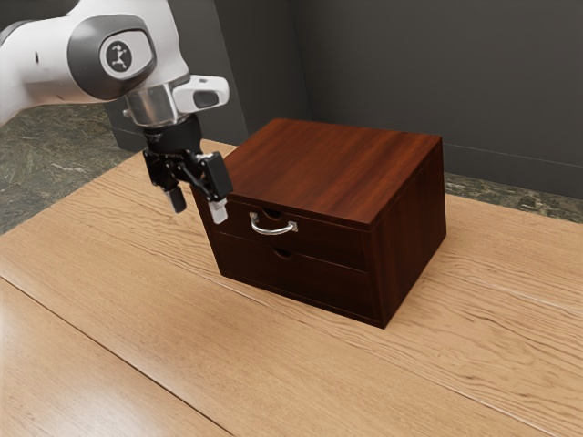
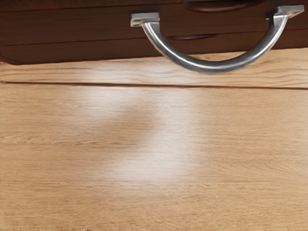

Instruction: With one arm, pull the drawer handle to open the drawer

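A dark red-brown wooden cabinet (image 1: 346,173) with two drawers stands on the table. The upper drawer (image 1: 310,235) carries a curved silver handle (image 1: 272,225) on its front, and the drawer looks shut, flush with the cabinet face. My black gripper (image 1: 197,206) hangs in front of the cabinet toward the exterior view's left, a short way from the handle, not touching it. Its fingers (image 1: 217,209) stand apart, open, with nothing between them. In the wrist view the silver handle (image 2: 211,62) arches out over the table from the dark drawer front (image 2: 72,33).
The lower drawer (image 1: 305,273) has only a small notch in its front. The light wooden table (image 1: 273,364) stretches wide in front of the cabinet. A dark wall (image 1: 437,64) and stone floor (image 1: 46,164) lie behind.
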